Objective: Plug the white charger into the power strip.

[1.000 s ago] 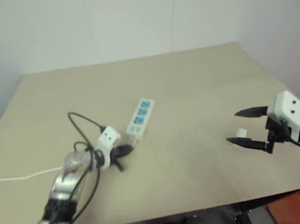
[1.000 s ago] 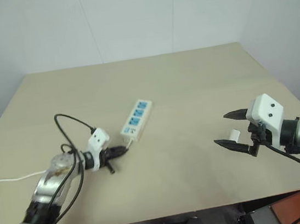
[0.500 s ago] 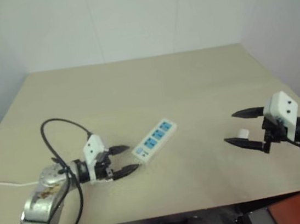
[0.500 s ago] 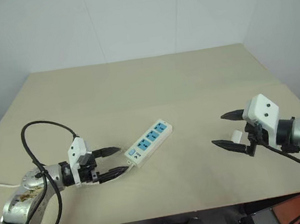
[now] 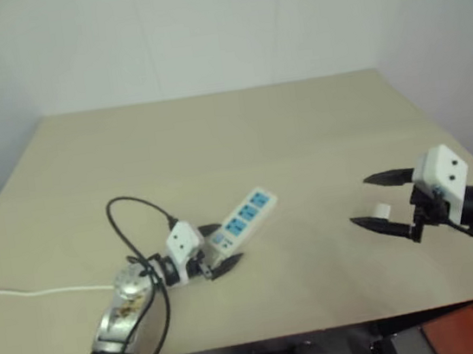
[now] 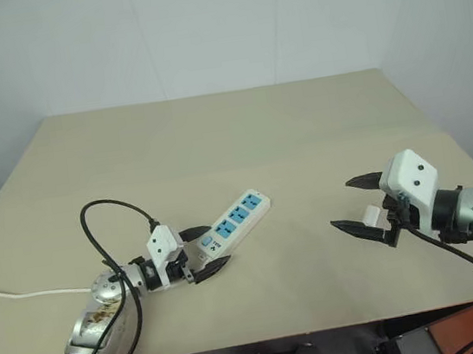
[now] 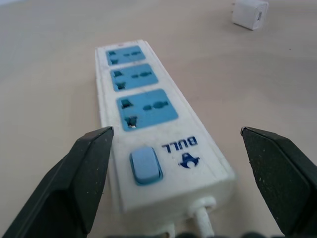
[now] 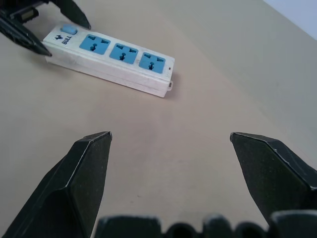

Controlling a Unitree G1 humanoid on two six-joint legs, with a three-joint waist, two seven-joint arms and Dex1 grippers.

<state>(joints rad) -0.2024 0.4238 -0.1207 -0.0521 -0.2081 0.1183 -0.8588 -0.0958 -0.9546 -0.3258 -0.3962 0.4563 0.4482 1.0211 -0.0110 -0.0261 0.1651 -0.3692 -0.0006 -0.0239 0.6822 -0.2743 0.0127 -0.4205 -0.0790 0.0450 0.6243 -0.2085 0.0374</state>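
The long flat white plastic power strip (image 6: pixel 232 225) lies with its switch end between the left end effector's (image 6: pixel 203 251) released fingers. The small white cube charger (image 6: pixel 370 213) sits below the right end effector's (image 6: pixel 355 205) spread fingers, bare beige worktop (image 6: pixel 283 136) around them.

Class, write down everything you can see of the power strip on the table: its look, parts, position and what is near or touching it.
The power strip is a long, flat white bar that looks like plastic, lying flat and slantwise on the tan table. It has three blue socket faces in a row, all empty, then a blue switch and a blue "BULL" mark at the end where a thin white cord leaves it. The left hand is open, its two black fingers on either side of that switch end, not gripping it.
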